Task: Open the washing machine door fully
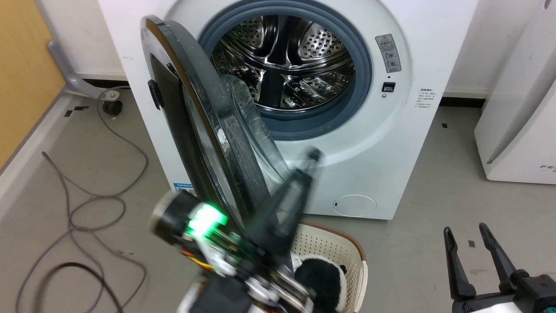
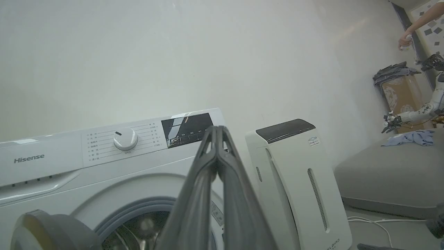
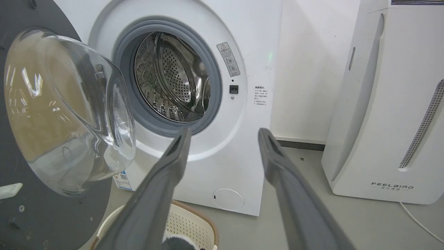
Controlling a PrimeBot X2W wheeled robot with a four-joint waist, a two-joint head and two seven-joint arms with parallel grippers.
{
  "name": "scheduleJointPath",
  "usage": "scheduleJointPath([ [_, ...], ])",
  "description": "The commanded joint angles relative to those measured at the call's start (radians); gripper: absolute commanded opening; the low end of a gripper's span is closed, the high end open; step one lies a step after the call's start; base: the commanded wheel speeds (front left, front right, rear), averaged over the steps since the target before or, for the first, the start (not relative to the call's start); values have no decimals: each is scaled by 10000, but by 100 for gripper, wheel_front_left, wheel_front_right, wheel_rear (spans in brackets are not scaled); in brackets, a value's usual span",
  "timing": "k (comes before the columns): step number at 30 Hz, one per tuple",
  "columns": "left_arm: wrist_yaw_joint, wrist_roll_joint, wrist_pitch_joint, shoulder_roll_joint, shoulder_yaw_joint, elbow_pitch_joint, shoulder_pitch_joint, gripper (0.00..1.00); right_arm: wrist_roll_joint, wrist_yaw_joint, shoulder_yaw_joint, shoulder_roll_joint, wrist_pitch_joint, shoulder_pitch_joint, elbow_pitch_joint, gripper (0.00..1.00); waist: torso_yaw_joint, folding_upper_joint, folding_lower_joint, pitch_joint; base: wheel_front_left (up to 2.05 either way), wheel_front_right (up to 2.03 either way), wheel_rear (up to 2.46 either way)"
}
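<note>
Head view: the washing machine (image 1: pixel 391 174) stands beyond both claws, drum exposed. The washing machine door (image 1: pixel 204 130) hangs half-open just left of the left claw (image 1: pixel 313 155), whose fingers are pressed together, empty; the right claw (image 1: pixel 465 229) gapes wide, well right of it

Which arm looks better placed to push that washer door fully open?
Probably left: the left tool, shut, sits by the inner side of the half-open washing machine door. The right tool hangs open, well apart.

The head view looks down on the washing machine (image 1: pixel 369 165), while both wrist views face its front from nearby.
</note>
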Motion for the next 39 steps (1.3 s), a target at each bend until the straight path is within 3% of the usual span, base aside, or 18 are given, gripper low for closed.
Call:
scheduleJointPath([
  [1, -119, 69, -42, -24, -348, 156, 215, 0, 2, 8, -2, 39, -34, 134, -51, 100, 27, -1, 0, 0, 0, 0, 0],
  [13, -412, -79, -42, 185, -2097, 1570, 1211, 0, 14, 8, -5, 39, -34, 71, -82, 100, 133, -1, 0, 96, 0, 0, 0],
  [26, 272, -544, -42, 158, -1655, 3842, 1601, 0, -11, 8, -72, 39, -34, 21, -87, 100, 269, -1, 0, 271, 0, 0, 0],
  [39, 385, -694, -42, 263, -1415, 4434, 1707, 0, 29, 8, -149, 39, -34, 53, -33, 100, 1162, -1, 0, 315, 0, 0, 0],
])
